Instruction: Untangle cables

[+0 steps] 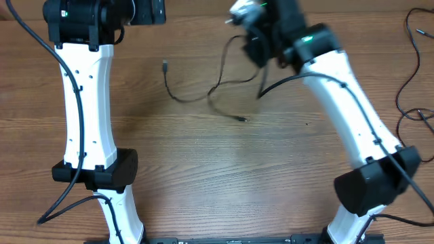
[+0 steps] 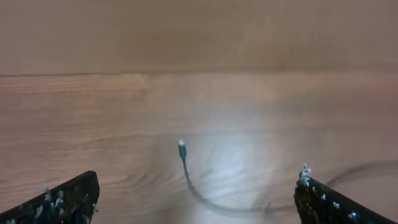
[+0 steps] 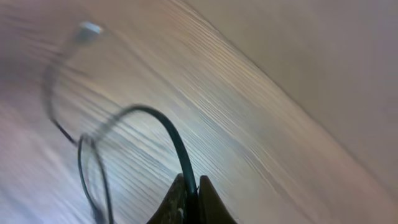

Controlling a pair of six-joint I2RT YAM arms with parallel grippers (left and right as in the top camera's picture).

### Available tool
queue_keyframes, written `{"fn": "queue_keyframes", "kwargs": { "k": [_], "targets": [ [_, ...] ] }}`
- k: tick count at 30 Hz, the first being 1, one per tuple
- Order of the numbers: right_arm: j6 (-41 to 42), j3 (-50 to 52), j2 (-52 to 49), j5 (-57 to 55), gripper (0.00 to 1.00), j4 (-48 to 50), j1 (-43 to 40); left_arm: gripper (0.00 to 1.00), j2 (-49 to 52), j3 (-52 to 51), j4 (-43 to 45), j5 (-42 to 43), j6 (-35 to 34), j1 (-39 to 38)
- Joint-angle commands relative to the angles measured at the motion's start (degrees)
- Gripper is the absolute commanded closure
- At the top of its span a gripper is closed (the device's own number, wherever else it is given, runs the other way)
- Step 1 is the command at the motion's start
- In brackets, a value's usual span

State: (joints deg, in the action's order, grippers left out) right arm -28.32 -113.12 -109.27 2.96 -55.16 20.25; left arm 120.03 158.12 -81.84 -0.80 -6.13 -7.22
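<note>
A thin black cable (image 1: 203,95) lies in loose curves on the wooden table, with a small plug end at the left (image 1: 165,66) and another near the middle (image 1: 242,120). My right gripper (image 1: 252,34) is shut on a strand of it and holds it lifted above the table; in the right wrist view the cable (image 3: 168,134) arcs up from between the closed fingers (image 3: 191,186). My left gripper (image 2: 198,202) is open and empty at the far left, above the cable's plug end (image 2: 182,145).
More thin black cables (image 1: 412,81) lie at the table's right edge. Thick black cables (image 1: 68,190) hang from the left arm's base. The table's far edge (image 2: 199,73) runs behind the left gripper.
</note>
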Motion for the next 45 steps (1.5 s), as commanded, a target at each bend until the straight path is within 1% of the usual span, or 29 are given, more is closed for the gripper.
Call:
{"fn": "queue_keyframes", "kwargs": {
  "k": [1, 4, 10, 16, 20, 21, 22, 23, 30, 33, 38, 42, 45],
  "targets": [
    [3.8, 0.1, 5.2, -3.4, 0.96, -1.2, -8.4, 0.00, -0.2, 0.3, -1.8, 6.5, 11.5, -2.0],
    [6.1, 0.1, 7.1, -3.5, 0.96, -0.9, -14.1, 0.00, -0.3, 0.3, -3.0, 7.9, 12.0, -3.0],
    [13.1, -2.6, 13.6, -6.0, 0.96, -1.4, -23.6, 0.00, -0.3, 0.3, -4.3, 7.9, 12.0, -5.8],
    [13.3, -4.4, 22.7, -11.2, 0.96, 1.7, -30.1, 0.00, -0.3, 0.3, -5.4, 8.0, 15.0, -9.1],
    [12.9, -4.4, 26.8, -14.8, 0.96, 5.7, -37.0, 0.00, -0.3, 0.3, -5.4, 7.9, 15.0, -11.0],
    [11.6, -4.4, 27.3, -14.8, 0.96, 6.6, -39.3, 0.00, -0.3, 0.3, -5.5, 7.9, 15.0, -11.3],
    [10.2, -4.4, 27.4, -15.1, 0.96, 7.3, -41.7, 0.00, -0.3, 0.3, -5.7, 7.9, 15.0, -11.6],
    [9.8, -4.3, 27.1, -15.9, 0.96, 8.5, -46.1, 0.00, -0.3, 0.3, -6.4, 7.9, 15.0, -12.4],
    [9.9, -4.3, 23.3, -15.7, 0.96, 9.9, -60.8, 0.00, -0.3, 0.3, -10.6, 7.9, 15.0, -12.7],
    [10.3, -4.2, 20.4, -12.6, 0.96, 10.8, -66.0, 0.00, -0.3, 0.3, -12.2, 7.9, 14.9, -12.7],
    [12.1, -3.3, 16.9, -5.8, 0.96, 10.8, -70.8, 0.00, -0.3, 0.3, -13.7, 7.9, 15.0, -12.7],
    [12.2, -1.0, 13.9, -5.7, 0.96, 11.6, -72.6, 0.00, -0.3, 0.3, -13.9, 7.9, 14.9, -12.7],
    [13.9, 1.5, 11.5, -5.5, 0.96, 12.5, -73.7, 0.00, -0.3, 0.3, -13.9, 7.9, 14.9, -12.7]
  ]
}}
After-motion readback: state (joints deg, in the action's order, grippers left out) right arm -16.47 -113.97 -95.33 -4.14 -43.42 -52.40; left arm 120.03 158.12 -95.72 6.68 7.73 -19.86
